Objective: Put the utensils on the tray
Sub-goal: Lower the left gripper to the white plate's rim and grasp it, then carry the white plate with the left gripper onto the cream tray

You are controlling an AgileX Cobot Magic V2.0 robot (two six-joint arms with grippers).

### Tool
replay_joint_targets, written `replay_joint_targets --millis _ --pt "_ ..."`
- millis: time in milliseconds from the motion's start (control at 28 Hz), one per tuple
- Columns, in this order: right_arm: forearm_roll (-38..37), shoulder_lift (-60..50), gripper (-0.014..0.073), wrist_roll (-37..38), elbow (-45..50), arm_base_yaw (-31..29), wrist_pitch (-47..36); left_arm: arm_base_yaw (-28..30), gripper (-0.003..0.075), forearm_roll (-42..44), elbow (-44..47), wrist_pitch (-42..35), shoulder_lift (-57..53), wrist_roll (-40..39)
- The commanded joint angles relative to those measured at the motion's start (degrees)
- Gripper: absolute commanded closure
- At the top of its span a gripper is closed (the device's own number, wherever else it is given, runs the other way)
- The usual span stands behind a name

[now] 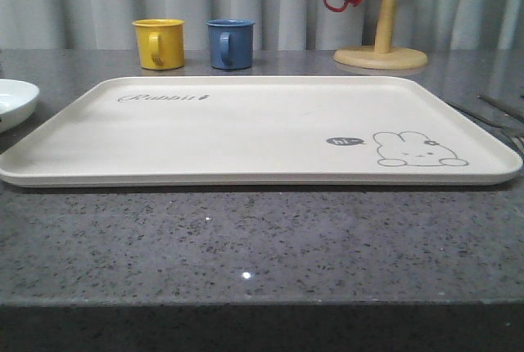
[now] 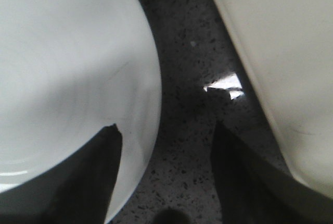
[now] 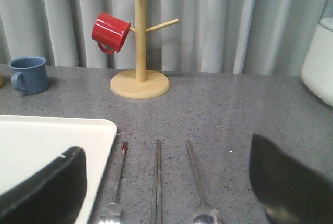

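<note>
Lying on the grey counter beside the cream tray [image 3: 47, 140], three silver utensils [image 3: 156, 179] parallel and apart, right gripper [image 3: 166, 193] spread wide above them, left gripper [image 2: 166, 177] partly open astride the white plate's rim, tray surface bare.

cream tray [image 1: 246, 135] with script "Rabbit" at far left, "hi" bubble beside rabbit drawing

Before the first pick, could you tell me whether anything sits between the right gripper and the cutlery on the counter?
Nothing visible does. The right gripper is open above the three utensils, which lie side by side on bare counter beside the tray. The mug stand is farther back.
</note>
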Motion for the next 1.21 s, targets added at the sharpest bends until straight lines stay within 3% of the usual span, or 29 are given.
replay_joint_targets --millis 0,428,784,1177 --pt "-0.2 1.0 -0.0060 -0.3 -2.1 -0.2 -4.4 -0.4 0.0424 -0.2 -2.2 0.4 -0.5 -0.1" --pt "-0.2 1.0 -0.0060 -0.3 -2.1 -0.2 -4.4 -0.4 0.0736 2.4 -2.2 -0.1 -0.3 -0.1" --pt "-0.2 1.0 -0.0060 -0.3 -2.1 -0.2 -4.4 -2.4 0.0738 6.5 -5.6 0.3 -3.3 -0.7" --pt "-0.2 1.0 -0.0060 -0.3 -2.1 -0.2 -4.4 -13.2 0.0738 10.4 -17.5 2.2 -5.5 -2.2"
